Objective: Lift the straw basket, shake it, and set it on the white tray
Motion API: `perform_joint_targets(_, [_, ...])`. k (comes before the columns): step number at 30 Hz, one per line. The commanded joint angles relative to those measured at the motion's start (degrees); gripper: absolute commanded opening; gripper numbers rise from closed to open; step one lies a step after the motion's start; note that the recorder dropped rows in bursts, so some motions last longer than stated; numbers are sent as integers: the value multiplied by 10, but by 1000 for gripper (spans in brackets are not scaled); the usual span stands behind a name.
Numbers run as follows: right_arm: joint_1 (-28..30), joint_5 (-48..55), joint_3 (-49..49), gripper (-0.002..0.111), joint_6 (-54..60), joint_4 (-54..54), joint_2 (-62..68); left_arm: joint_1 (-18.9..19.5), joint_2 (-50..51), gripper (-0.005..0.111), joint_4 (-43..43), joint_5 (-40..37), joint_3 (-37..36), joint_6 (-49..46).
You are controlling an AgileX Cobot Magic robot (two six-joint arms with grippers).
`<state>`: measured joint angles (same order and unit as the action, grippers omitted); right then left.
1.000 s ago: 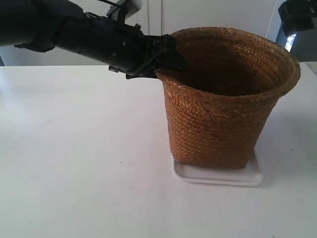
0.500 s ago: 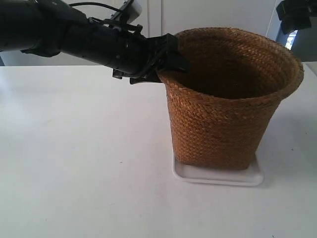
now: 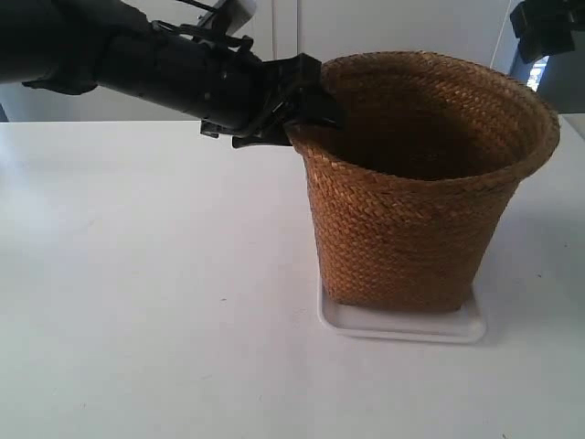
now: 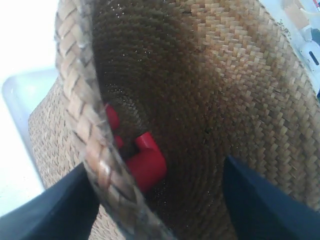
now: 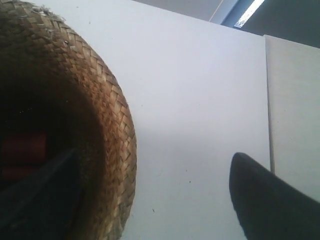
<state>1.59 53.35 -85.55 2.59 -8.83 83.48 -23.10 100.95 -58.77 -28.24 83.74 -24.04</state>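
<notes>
The straw basket (image 3: 411, 192) stands upright with its base on the white tray (image 3: 402, 326). My left gripper (image 3: 306, 91) is at the basket's rim, on the arm that reaches in from the exterior view's left. In the left wrist view this gripper (image 4: 155, 162) is open, with the braided rim (image 4: 87, 130) beside one finger and the other finger inside the basket, away from the wall. A corner of the tray (image 4: 20, 95) shows beyond the rim. My right gripper (image 5: 154, 155) is open above the basket's edge (image 5: 117, 150), holding nothing.
Red plastic pieces (image 4: 145, 162) lie on the basket's dark bottom. The white table (image 3: 146, 302) stretches to the left and front of the tray. My right gripper shows at the upper right of the exterior view.
The basket has shifted slightly to the right on the tray. The left arm at the rim is about where it was.
</notes>
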Motion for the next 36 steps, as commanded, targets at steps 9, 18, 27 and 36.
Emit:
perform_joint_targets(9, [2, -4, -3, 76, -3, 0, 1, 2, -24, 72, 2, -21, 4, -5])
perform_joint_targets(18, [2, 4, -3, 76, -3, 0, 1, 2, -42, 72, 34, -8, 4, -5])
perform_joint_targets(27, [2, 5, -3, 76, -3, 0, 1, 31, -51, 72, 81, -55, 25, 18])
perform_joint_targets(36, [2, 7, -3, 75, -3, 1, -15, 96, -125, 63, 141, -122, 37, -6])
